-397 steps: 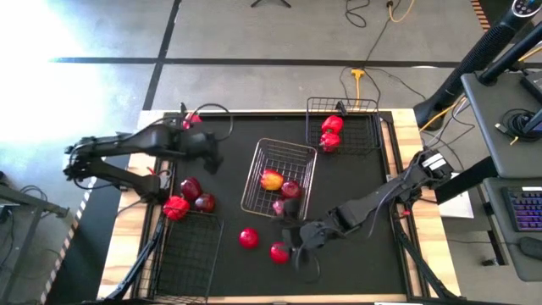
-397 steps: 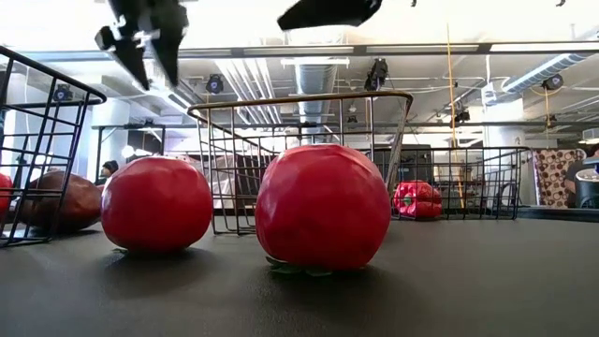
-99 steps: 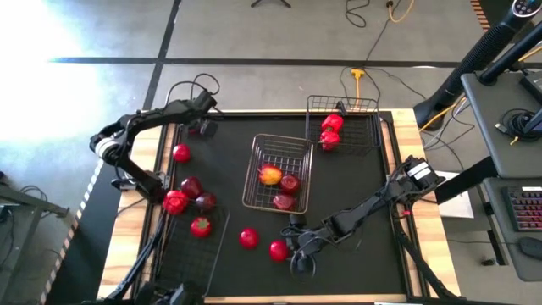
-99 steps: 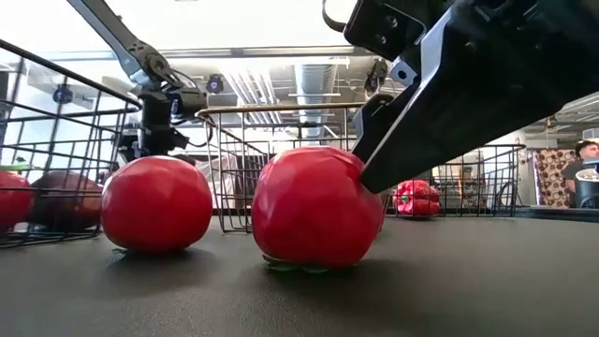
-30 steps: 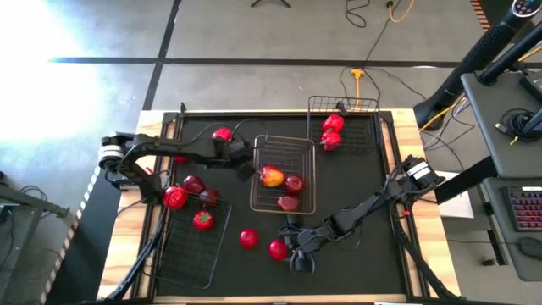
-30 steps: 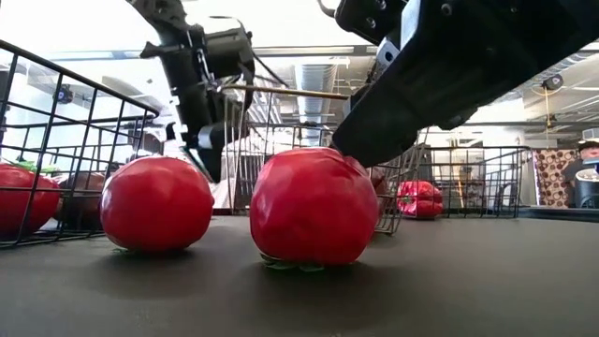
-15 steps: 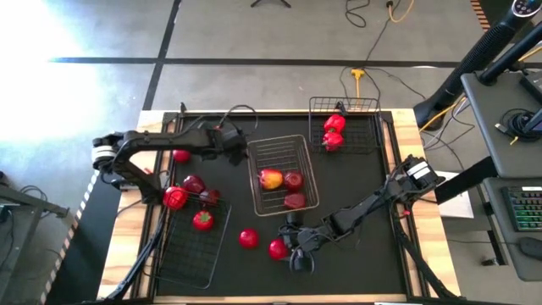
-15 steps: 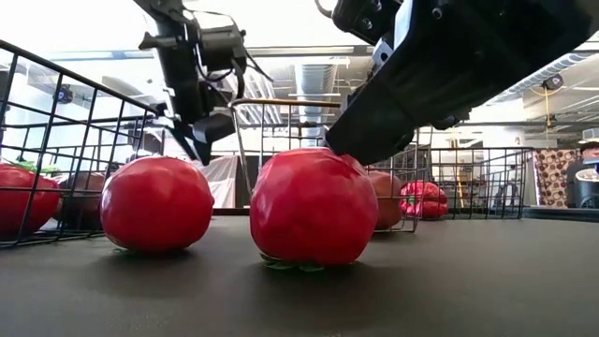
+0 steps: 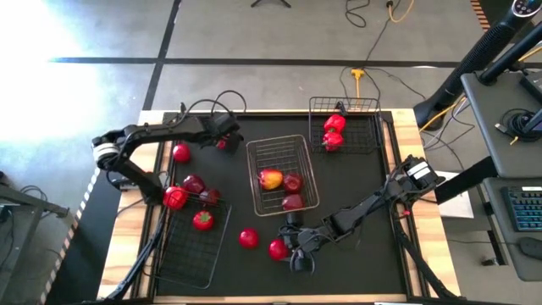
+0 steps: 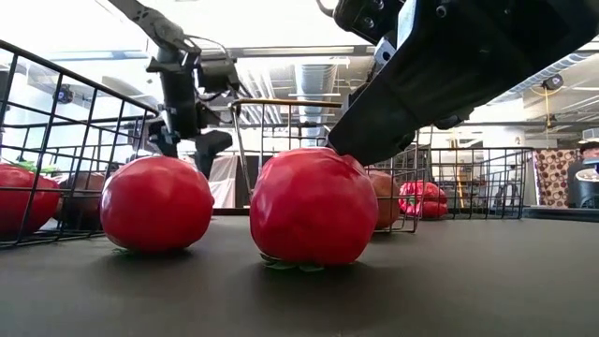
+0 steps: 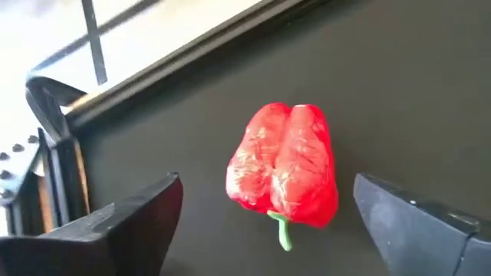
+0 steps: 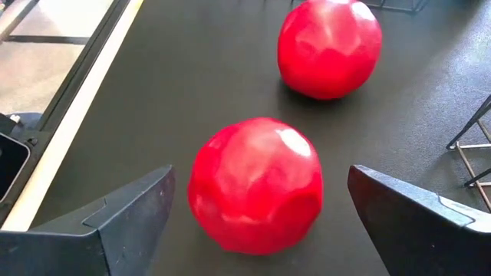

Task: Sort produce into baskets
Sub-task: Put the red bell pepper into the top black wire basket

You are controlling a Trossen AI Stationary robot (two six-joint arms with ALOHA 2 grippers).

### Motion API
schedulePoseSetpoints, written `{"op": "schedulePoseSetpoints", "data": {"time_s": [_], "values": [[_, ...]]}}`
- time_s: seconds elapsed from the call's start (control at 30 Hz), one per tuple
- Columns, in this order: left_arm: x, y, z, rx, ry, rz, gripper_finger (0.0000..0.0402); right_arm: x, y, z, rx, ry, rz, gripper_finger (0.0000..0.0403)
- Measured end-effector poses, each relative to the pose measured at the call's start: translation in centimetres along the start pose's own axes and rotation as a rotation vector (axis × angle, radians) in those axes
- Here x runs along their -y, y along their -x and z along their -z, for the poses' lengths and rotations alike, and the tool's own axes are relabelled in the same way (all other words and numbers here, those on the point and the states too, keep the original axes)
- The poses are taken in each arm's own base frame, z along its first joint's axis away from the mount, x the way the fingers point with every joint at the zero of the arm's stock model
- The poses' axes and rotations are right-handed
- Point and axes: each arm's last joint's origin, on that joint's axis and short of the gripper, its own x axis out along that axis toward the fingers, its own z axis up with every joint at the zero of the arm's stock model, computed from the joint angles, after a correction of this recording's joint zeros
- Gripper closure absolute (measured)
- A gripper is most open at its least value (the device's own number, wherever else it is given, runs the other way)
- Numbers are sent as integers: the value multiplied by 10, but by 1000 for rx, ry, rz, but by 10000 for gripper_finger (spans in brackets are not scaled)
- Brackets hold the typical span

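Left claw spread above a bell pepper on the tabletop; right claw spread around a tomato — either could roll if nudged off-centre.

My rig has two slim arms of dark, nearly black links. The left arm carries a pale grey collar at one joint, with a thin black cable looping above it. The right arm has a white block at its elbow. Each claw ends in flat, wedge-shaped matte charcoal fingers.
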Motion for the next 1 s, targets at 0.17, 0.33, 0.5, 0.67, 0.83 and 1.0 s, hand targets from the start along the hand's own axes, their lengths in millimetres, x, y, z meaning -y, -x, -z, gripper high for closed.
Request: {"op": "schedulePoseSetpoints", "data": {"time_s": [0.17, 0.33, 0.5, 0.67, 0.83, 1.0], "values": [[-1, -15, 7, -5, 40, 9, 27, 0, 0, 0, 0, -1, 0, 23], [2, -22, 10, 39, 79, 49, 27, 0, 0, 0, -1, -1, 0, 23], [-1, -32, 21, 13, 104, 57, 35, 1, 1, 1, -25, 14, 7, 23], [-1, -41, 31, 39, 129, 72, 45, 0, 27, -21, -112, 26, 48, 23], [0, -50, 42, 71, 150, 99, 66, 7, 66, -38, -241, 33, 237, 23], [0, -57, 51, 114, 174, 120, 122, 22, 114, -43, -317, -29, 508, 24]]}}
